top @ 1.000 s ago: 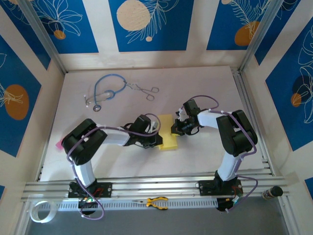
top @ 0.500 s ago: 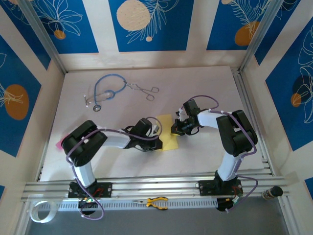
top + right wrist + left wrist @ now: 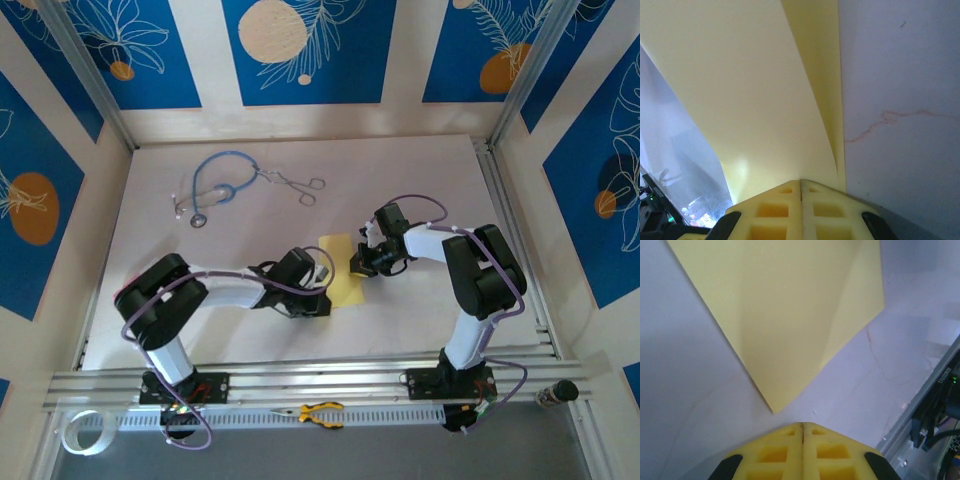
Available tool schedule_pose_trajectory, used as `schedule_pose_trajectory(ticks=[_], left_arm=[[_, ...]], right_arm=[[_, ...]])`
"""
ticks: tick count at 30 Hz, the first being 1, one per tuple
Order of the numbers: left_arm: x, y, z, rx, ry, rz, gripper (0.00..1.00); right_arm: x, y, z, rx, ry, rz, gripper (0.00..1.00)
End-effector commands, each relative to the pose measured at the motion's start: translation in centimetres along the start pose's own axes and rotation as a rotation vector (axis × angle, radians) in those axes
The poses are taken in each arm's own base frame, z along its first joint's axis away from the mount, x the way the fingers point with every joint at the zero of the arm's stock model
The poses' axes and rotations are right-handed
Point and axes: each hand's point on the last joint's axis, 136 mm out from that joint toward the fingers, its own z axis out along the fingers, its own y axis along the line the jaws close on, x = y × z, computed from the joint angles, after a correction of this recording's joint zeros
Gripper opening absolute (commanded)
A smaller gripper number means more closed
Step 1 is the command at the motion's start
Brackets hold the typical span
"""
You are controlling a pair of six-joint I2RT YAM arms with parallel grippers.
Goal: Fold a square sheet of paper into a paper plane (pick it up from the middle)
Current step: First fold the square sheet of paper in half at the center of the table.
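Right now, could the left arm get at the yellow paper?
Probably yes. A corner of the yellow paper lies just ahead of the shut left gripper, with only bare table between them and nothing in the way.

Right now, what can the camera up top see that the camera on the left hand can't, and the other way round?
Top camera: the whole left arm and right arm, the blue stethoscope, the metal clamp beside it, and the yellow-handled pliers down at the front.
Left wrist camera: a close-up of the left gripper, shut, with a corner of the yellow paper just ahead of it, not touching, and a fold line running up the sheet.
Both: the yellow paper lying on the white table.
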Motion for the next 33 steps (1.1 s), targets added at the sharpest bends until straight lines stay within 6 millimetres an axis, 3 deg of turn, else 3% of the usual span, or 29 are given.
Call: schedule_pose_trajectory(ticks=[1, 6, 9, 14, 19, 33], left_arm=[[-2.4, -2.6, -2.3, 0.036, -0.057, 0.06, 0.0], [-8.1, -3.4, -3.6, 0.114, -0.132, 0.032, 0.0], [-11.2, -2.2, -3.3, 0.091, -0.169, -0.007, 0.0], [-14.0, -0.8, -2.2, 0.083, -0.186, -0.032, 0.0], [-14.4, 1.1, -1.0, 0.057, -0.175, -0.049, 0.0], [-12.0, 5.4, 1.3, 0.013, -0.116, -0.106, 0.0]], right_arm=[[1.5, -3.2, 0.6, 0.127, 0.046, 0.052, 0.0], [1.6, -3.2, 0.7, 0.125, 0.049, 0.05, 0.0], [1.6, -3.1, 0.7, 0.123, 0.049, 0.048, 0.0], [1.5, -3.0, 0.7, 0.118, 0.05, 0.046, 0.0], [1.6, -3.1, 0.7, 0.119, 0.053, 0.046, 0.0], [1.7, -3.1, 0.8, 0.12, 0.059, 0.046, 0.0]])
